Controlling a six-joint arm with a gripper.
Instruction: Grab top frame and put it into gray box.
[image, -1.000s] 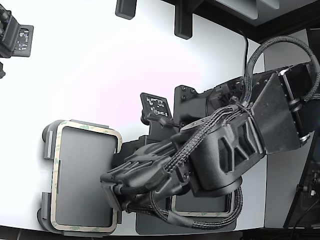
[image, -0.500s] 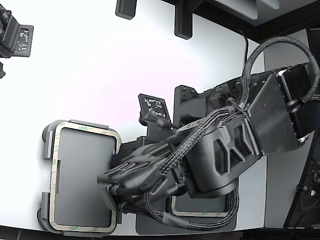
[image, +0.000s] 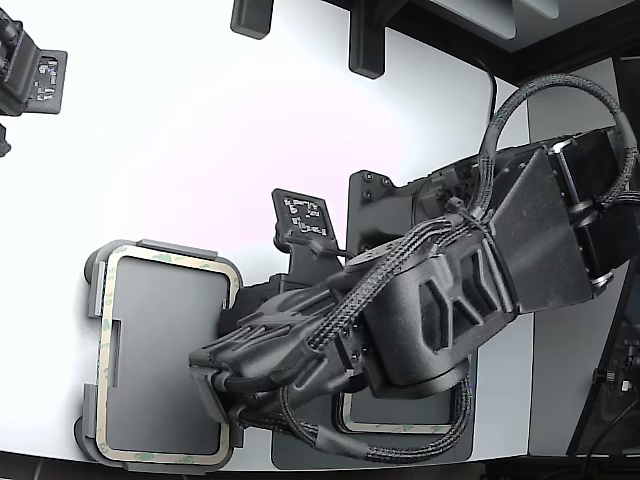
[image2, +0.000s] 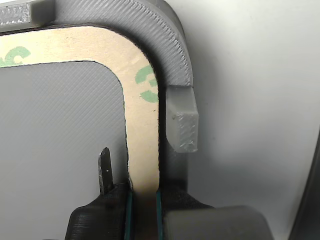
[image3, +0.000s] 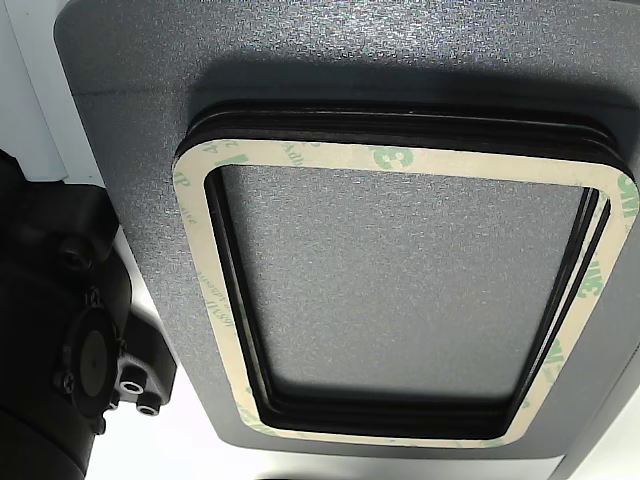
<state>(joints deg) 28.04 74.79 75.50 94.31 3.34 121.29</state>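
The hand (image2: 142, 197) pinches the top frame (image2: 142, 135) (green printing, unreadable) over the gray box (image2: 165, 45)

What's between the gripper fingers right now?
In the wrist view the gripper has the frame strip between its fingers, with the frame lying in the gray box. Nothing else sits in that gap.

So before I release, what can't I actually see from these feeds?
- Exterior view: the tool is hidden under the arm's own body and cables; so is most of the stack.
- Wrist view: only one corner of the top frame and gray box shows; the rest is cropped.
- Other view: the stack's count is unreadable, its edges merging dark.
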